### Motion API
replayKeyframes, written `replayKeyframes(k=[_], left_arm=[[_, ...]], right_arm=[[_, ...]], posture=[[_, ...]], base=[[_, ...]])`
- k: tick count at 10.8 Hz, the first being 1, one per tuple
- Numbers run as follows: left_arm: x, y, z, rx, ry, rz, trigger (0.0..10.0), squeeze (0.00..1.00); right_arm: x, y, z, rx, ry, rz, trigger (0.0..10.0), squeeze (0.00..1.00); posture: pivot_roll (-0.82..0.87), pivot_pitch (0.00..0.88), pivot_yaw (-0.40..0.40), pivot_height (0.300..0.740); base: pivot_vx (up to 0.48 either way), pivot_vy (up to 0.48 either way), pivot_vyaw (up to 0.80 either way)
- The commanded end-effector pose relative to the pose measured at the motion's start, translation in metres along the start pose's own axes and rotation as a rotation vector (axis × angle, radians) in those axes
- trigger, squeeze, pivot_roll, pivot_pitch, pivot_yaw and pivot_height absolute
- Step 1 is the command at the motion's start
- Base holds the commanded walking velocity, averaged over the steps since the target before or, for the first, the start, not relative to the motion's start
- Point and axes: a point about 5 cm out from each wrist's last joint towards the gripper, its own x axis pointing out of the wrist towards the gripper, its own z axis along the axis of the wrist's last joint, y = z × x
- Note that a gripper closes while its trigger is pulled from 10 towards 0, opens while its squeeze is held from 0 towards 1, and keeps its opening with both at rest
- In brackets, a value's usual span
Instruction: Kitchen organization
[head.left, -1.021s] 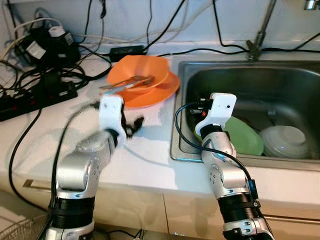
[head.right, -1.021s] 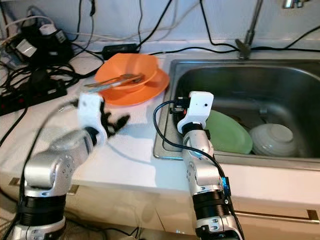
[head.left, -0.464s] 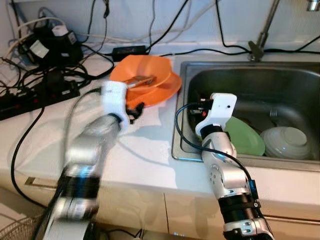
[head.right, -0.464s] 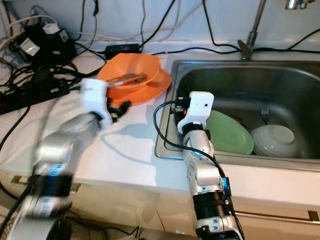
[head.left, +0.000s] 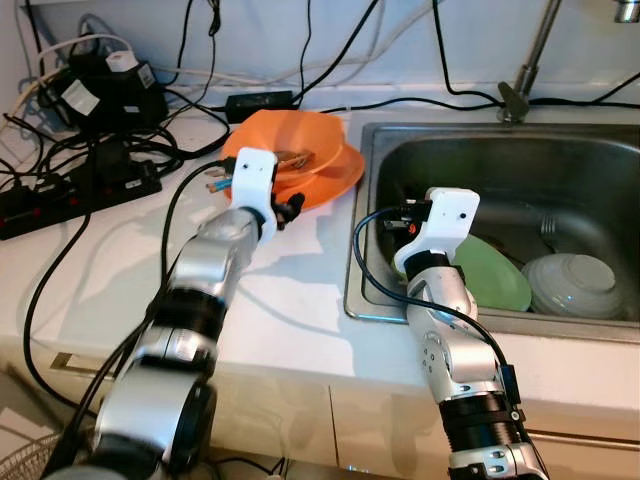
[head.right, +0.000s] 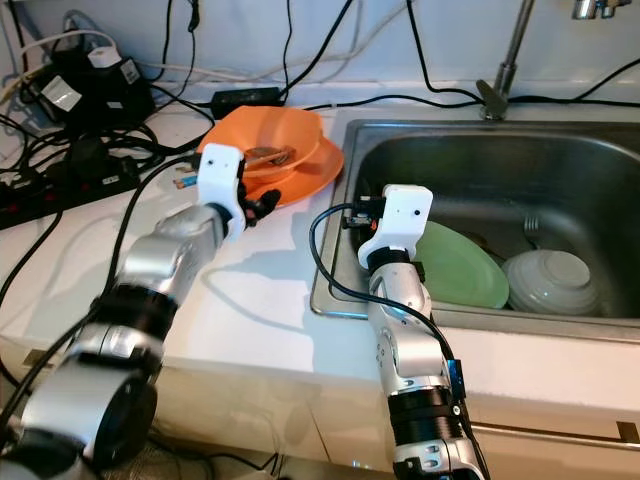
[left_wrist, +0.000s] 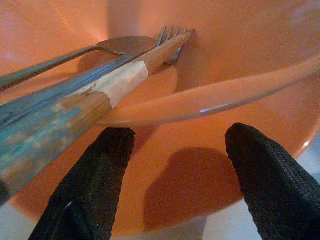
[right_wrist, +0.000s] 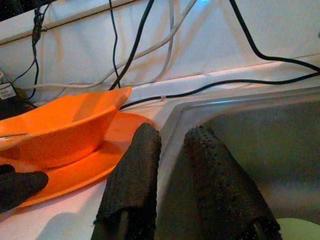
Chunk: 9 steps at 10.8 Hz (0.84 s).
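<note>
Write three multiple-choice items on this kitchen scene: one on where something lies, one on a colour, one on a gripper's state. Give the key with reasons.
1. Where does the green plate lie?
A. on the counter
B. in the sink
C. on the floor

2. What colour is the bowl holding the cutlery?
A. orange
B. white
C. blue

3. How is the left gripper?
A. shut on a fork
B. shut on a cable
C. open at the bowl's rim

Key: 1 B, the plate rests in the basin beside a white bowl. 2 A, bowl and the plate under it are orange. 3 C, its fingers stand apart around the rim, holding nothing.

Bowl (head.left: 300, 152) on plate (head.left: 335, 180), left of sink (head.left: 520, 160).
</note>
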Motion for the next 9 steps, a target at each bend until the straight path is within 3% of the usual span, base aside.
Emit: replayKeyframes(k=[1,4,6,8,9], left_arm=[[0.004,0.005,-0.002,0.000,0.027,0.018,10.0,0.00],[0.011,0.004,-0.006,-0.031,0.123,-0.016,10.0,0.00],[0.009,0.007,-0.020,-0.045,0.195,-0.057,10.0,0.00],[0.002,0.009,-0.036,-0.070,0.240,-0.082,10.0,0.00],[-0.008,0.010,-0.046,-0.088,0.260,-0.091,10.0,0.00]], right_arm=[[-0.005,-0.002,-0.010,0.009,0.043,-0.011,10.0,0.00],[-0.004,-0.002,-0.009,0.009,0.042,-0.008,10.0,0.00],[-0.004,-0.003,-0.009,0.010,0.042,-0.012,10.0,0.00],[-0.003,-0.002,-0.009,0.013,0.043,-0.010,10.0,0.00],[-0.001,-0.001,-0.009,0.016,0.044,-0.003,10.0,0.00]], posture=[[0.05,0.049,0.118,0.740],[0.05,0.054,0.125,0.740],[0.07,0.052,0.138,0.740],[0.08,0.048,0.137,0.740],[0.10,0.045,0.131,0.740]], base=[[0.000,0.000,0.00],[0.000,0.000,0.00],[0.000,0.000,0.00],[0.000,0.000,0.00],[0.000,0.000,0.00]])
